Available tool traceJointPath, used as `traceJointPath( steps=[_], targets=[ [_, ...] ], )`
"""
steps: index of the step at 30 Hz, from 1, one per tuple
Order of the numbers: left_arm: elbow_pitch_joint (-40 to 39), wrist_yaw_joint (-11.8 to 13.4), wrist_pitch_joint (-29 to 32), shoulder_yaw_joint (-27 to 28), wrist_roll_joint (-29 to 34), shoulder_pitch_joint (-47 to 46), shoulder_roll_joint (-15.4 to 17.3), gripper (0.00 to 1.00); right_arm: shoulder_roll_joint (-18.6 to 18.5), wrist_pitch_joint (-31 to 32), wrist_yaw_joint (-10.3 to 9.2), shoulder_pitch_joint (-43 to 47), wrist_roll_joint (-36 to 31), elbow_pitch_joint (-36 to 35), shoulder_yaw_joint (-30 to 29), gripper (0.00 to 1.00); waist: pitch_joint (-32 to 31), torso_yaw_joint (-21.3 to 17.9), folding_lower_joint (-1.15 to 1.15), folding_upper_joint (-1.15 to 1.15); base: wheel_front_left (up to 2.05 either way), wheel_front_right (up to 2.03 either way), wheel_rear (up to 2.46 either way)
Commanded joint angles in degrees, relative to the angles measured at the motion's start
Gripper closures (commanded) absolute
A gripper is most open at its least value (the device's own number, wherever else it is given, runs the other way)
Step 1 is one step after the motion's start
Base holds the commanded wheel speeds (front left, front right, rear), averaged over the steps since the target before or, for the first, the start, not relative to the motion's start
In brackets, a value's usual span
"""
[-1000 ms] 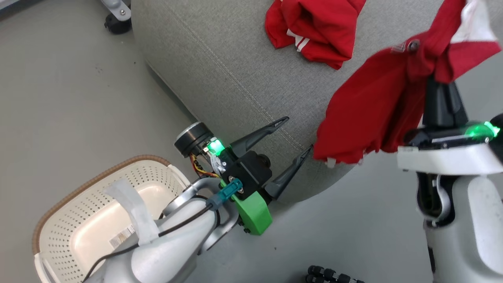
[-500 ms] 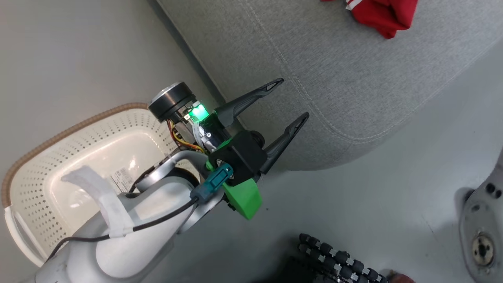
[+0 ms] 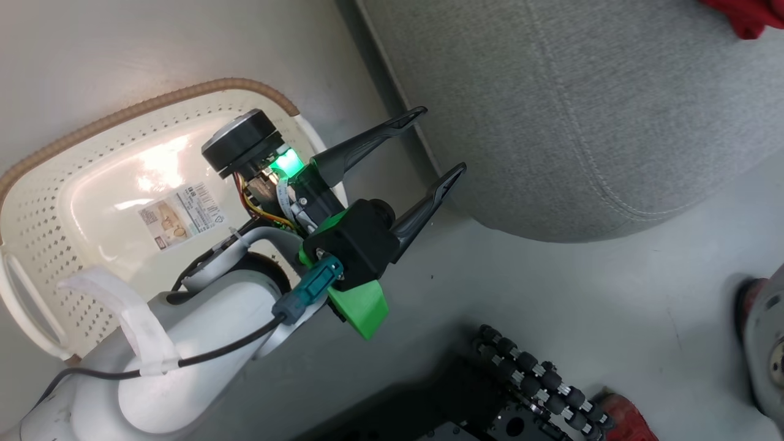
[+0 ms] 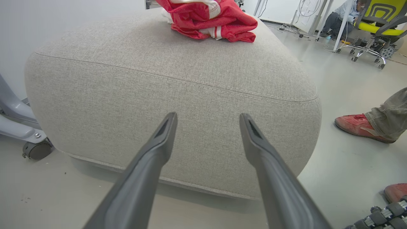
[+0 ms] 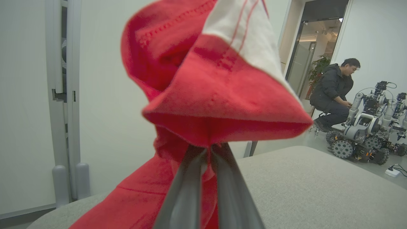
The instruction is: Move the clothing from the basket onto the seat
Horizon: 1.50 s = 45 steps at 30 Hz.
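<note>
Right hand (image 5: 208, 149) pinches a red garment (image 5: 219, 105) above the grey seat (image 5: 311, 187); left hand (image 3: 442, 138) hangs spread. Release near the seat edge and you risk it sliding to the floor (image 3: 582, 306).

Two red garments, one basket (image 3: 37, 208), one grey seat (image 4: 159, 79) and two robot claws.
Counted singly: a first garment (image 4: 219, 22), a second garment (image 5: 216, 95); a left claw (image 4: 208, 115), a right claw (image 5: 208, 149). Around them: two red shoes, a near shoe (image 4: 396, 192) and a far shoe (image 4: 356, 125); two seated or crouching people; one yellow chair (image 4: 380, 25).
</note>
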Motion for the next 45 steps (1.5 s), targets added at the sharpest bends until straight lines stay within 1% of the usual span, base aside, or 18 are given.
traceJointPath(
  steps=[1, 4, 8, 12, 13, 14, 15, 19, 24, 27, 30, 35, 40, 42, 43, 44, 45],
  targets=[
    [-0.4, 0.2, -0.1, 0.1, 0.3, 0.0, 0.2, 0.00, 0.8, -0.2, -0.08, 1.7, -0.5, 0.9, -0.3, 1.00, 1.7, 1.7, -0.01, 0.00, 0.00, 0.00, 0.00],
    [-0.2, 0.4, -0.3, -0.3, 0.0, 0.4, 0.1, 0.00, 3.4, -0.2, -0.08, 4.7, -0.5, 4.9, -0.4, 1.00, 1.1, 1.8, -0.01, 0.00, 0.00, 0.00, 0.00],
    [0.3, 0.6, -0.6, -0.5, -0.5, 1.0, -0.2, 0.00, 4.7, -0.2, -0.09, 6.6, -0.7, 10.6, 0.7, 1.00, 0.0, 1.8, -0.01, 0.00, 0.00, 0.00, 0.00],
    [0.9, 1.0, -1.2, -0.9, -0.7, 1.7, -0.4, 0.00, 5.4, -0.2, -0.09, 7.1, -0.7, 13.1, 1.1, 1.00, -1.1, 1.9, -0.01, 0.00, 0.00, 0.00, 0.00],
    [1.0, 1.1, -1.2, -1.0, -0.8, 1.8, -0.4, 0.00, 5.5, -0.2, -0.09, 7.1, -0.7, 13.0, 0.6, 0.82, -1.4, 2.0, -0.01, 0.00, 0.00, 0.00, 0.00],
    [1.2, 1.1, -1.5, -1.1, -1.0, 2.0, -0.6, 0.00, 5.7, -0.2, -0.09, 7.4, -0.9, 12.6, 0.1, 0.67, -1.8, 2.1, -0.01, 0.00, 0.00, 0.00, 0.00],
    [1.4, 1.1, -1.7, -1.2, -1.1, 2.2, -0.7, 0.00, 6.0, -0.2, -0.09, 7.7, -1.2, 12.0, -0.5, 0.00, -2.3, 2.1, -0.01, 0.00, 0.00, 0.00, 0.00],
    [2.6, 1.5, -2.8, -1.7, -1.7, 3.1, -1.6, 0.00, 7.0, -0.2, -0.08, 10.0, -1.7, 10.1, -1.2, 0.00, -4.8, 2.5, -0.01, 0.00, 0.00, 0.00, 0.00],
    [4.8, 2.1, -6.0, -1.8, -2.8, 4.3, -3.6, 0.00, 7.7, -0.2, -0.09, 16.2, -3.4, 6.0, -0.4, 0.00, -9.1, 4.1, -0.01, 0.00, 0.00, 0.00, 0.00],
    [6.8, 2.6, -8.0, -1.7, -3.5, 5.0, -4.9, 0.00, 7.8, -0.2, -0.08, 20.4, -4.2, 4.3, 1.0, 0.00, -11.9, 5.4, -0.01, 0.00, 0.00, 0.00, 0.00],
    [9.4, 3.7, -10.1, -1.1, -4.6, 6.1, -6.1, 0.00, 7.9, -0.2, -0.08, 24.9, -4.9, 3.4, 2.9, 0.00, -15.0, 7.2, -0.01, 0.00, 0.00, 0.00, 0.00],
    [14.3, 5.2, -14.0, 0.6, -7.4, 8.7, -8.1, 0.00, 7.9, -0.2, -0.09, 31.5, -3.4, 2.9, 7.3, 0.00, -19.5, 10.9, -0.01, 0.00, 0.00, 0.00, 0.00],
    [21.7, 6.1, -17.5, 3.6, -11.8, 11.7, -11.2, 0.00, 7.9, -0.2, -0.09, 36.7, -4.3, 3.7, 13.2, 0.00, -24.7, 15.9, -0.01, 0.00, 0.00, 0.00, 0.00],
    [24.3, 5.5, -18.3, 4.8, -13.2, 12.8, -12.5, 0.00, 7.9, -0.2, -0.08, 38.3, -4.4, 2.9, 15.5, 0.00, -26.6, 17.9, -0.01, 0.00, 0.00, 0.00, 0.00],
    [25.2, 5.6, -18.4, 5.7, -13.6, 13.3, -12.8, 0.00, 7.9, -0.2, -0.08, 38.9, -4.5, 2.4, 17.0, 0.00, -27.3, 18.7, -0.01, 0.00, 0.00, 0.00, 0.00],
    [26.2, 6.6, -18.7, 12.1, -13.2, 16.1, -14.9, 0.00, 7.2, -0.2, -0.09, 41.8, -5.3, 0.2, 22.2, 0.00, -30.8, 21.9, -0.01, 0.00, 0.00, 0.00, 0.00],
    [26.0, 6.6, -18.7, 14.1, -12.7, 17.7, -15.4, 0.00, 7.0, -0.2, -0.09, 42.5, -5.5, -0.3, 23.1, 0.00, -31.9, 22.7, -0.01, 0.00, 0.00, 0.00, 0.00]
  ],
)
